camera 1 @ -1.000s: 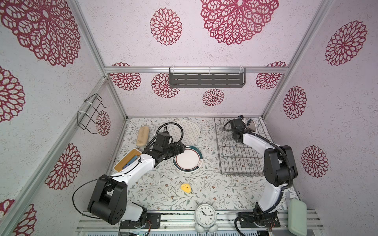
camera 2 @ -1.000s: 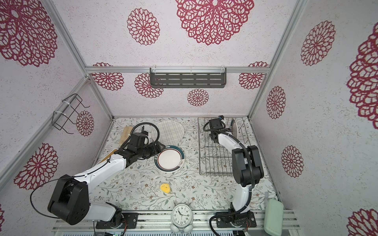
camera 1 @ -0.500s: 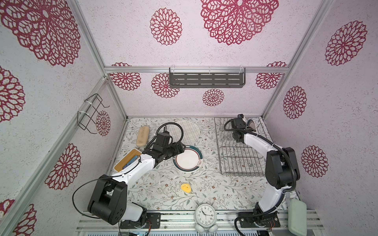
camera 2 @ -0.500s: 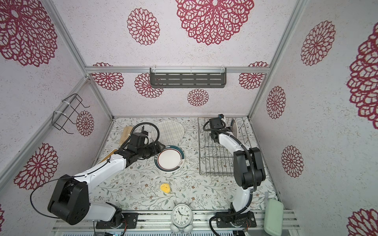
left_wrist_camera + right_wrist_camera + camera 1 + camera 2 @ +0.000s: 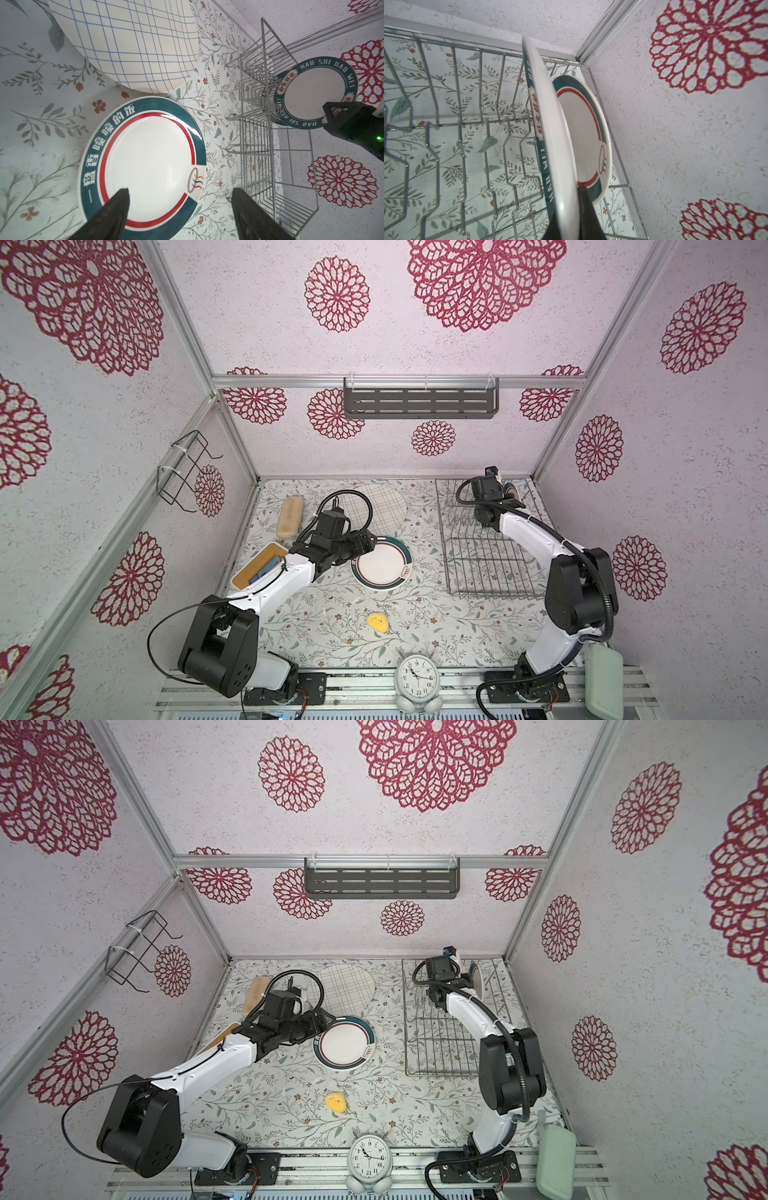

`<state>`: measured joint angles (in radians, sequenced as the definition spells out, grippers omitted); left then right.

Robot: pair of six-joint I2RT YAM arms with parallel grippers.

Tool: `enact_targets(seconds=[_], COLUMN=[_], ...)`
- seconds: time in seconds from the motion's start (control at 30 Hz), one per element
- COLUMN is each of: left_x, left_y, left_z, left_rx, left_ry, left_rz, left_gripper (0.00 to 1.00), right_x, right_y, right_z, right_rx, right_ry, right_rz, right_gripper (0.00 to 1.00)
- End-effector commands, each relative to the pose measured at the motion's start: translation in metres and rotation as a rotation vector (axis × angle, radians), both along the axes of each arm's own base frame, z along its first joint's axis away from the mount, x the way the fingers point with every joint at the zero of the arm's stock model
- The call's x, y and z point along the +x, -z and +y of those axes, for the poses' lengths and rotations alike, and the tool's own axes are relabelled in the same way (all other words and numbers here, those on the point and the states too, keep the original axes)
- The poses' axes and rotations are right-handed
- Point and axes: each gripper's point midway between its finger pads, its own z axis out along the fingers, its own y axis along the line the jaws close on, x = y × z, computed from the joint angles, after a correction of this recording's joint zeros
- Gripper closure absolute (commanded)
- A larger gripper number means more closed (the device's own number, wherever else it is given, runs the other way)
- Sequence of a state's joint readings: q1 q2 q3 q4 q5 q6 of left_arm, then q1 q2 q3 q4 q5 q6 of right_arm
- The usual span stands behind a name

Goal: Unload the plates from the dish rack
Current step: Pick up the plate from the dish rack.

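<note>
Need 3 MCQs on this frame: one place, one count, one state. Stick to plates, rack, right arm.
1. The grid plate is:
A) in the dish rack
B) flat on the table
C) held in the air

2. Plates standing in the dish rack:
A) none
B) four
C) two

3. The right gripper is:
A) shut on an upright plate at its rim
B) open
C) shut on nothing

Answers:
1 B: it lies flat outside the rack.
2 C: the right wrist view shows the held plate and a second plate behind it.
3 A: both fingers pinch that rim.
</note>
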<state>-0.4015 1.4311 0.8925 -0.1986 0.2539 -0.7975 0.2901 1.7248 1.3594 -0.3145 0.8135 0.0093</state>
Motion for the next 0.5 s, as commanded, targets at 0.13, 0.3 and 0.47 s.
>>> enact_targets(seconds=[0.13,0.3,0.47], left_x=[0.000,0.000,0.002], left_y=[-0.002,-0.002,-0.002], left_z=[-0.004,-0.004,-0.002], left_rx=[-0.015,-0.016,-0.013], left_ry=[0.009,0.008,-0.007], left_rz=[-0.012,-0.013,-0.015], left_gripper=[0.18,0.18,0.18], right_x=[-0.014,-0.029,-0.046], right_y=[-0.071,-0.101,-0.127], right_z=[-0.004,-0.001,0.009], right_rx=[-0.018,0.048,0.158], right_ry=[0.032,0.001,-0.087], right_rz=[-0.170,-0.278,-0.384], right_gripper=[0.97,0.98,1.00])
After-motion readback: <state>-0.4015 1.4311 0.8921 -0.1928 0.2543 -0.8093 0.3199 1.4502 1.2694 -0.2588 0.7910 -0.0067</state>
